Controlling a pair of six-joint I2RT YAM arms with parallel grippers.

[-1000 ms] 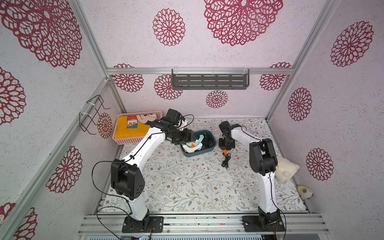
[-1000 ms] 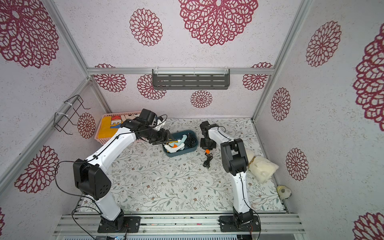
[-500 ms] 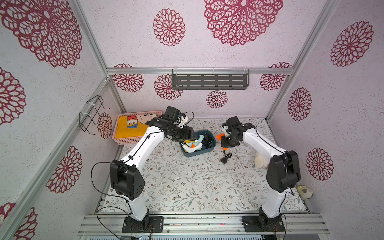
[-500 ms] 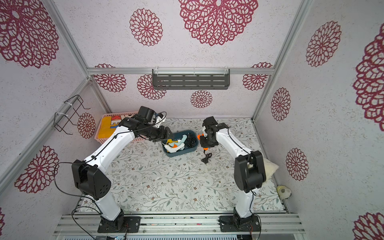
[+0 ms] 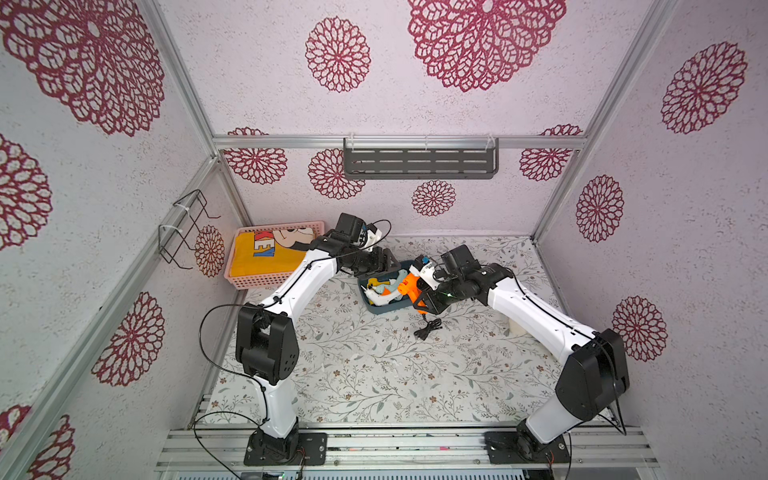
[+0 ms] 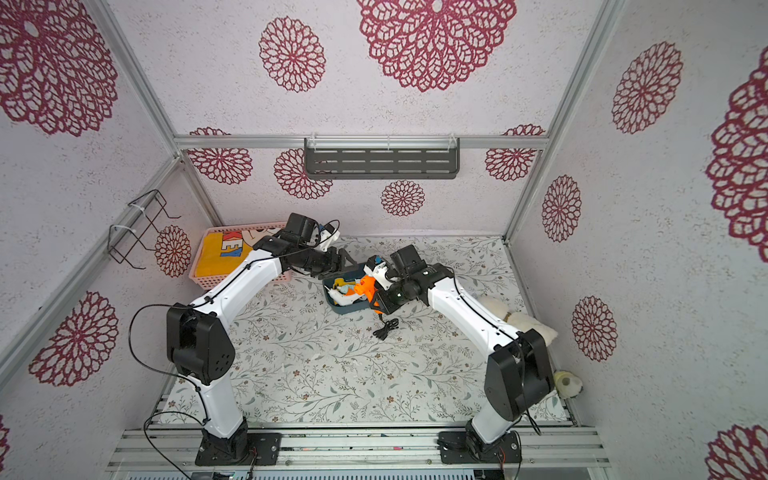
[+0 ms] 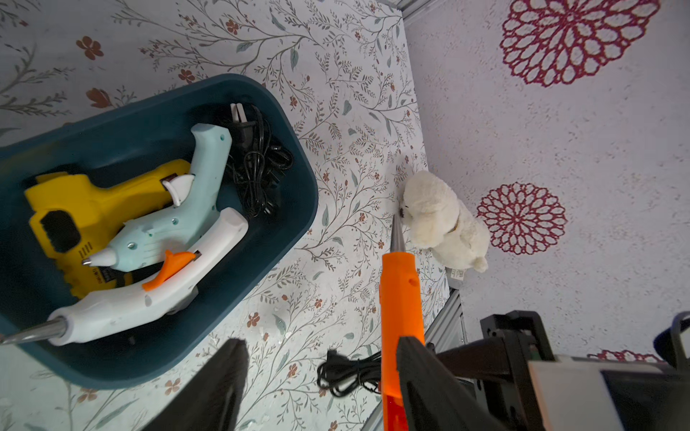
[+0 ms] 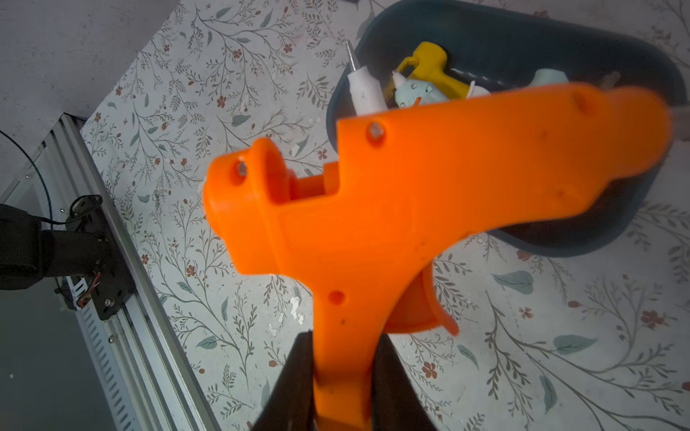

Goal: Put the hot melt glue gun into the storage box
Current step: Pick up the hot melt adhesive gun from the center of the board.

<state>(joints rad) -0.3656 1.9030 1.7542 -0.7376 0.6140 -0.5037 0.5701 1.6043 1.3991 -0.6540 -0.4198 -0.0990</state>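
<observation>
Holding one orange glue gun (image 8: 410, 205); three guns (image 7: 179, 220) in storage box (image 7: 130, 127).

Three glue guns (image 7: 149, 231) and a coiled cord (image 7: 257, 168) lie in the storage box (image 5: 388, 308). A hot melt glue gun (image 5: 408, 286) hangs over the box's right rim. A plug cable (image 5: 428, 330) hangs in the air just before the box; a basket (image 5: 257, 282) sits behind-left, a plush toy (image 7: 440, 220) well right.

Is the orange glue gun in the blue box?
Out. The right gripper holds the orange glue gun up, outside the storage box.
</observation>
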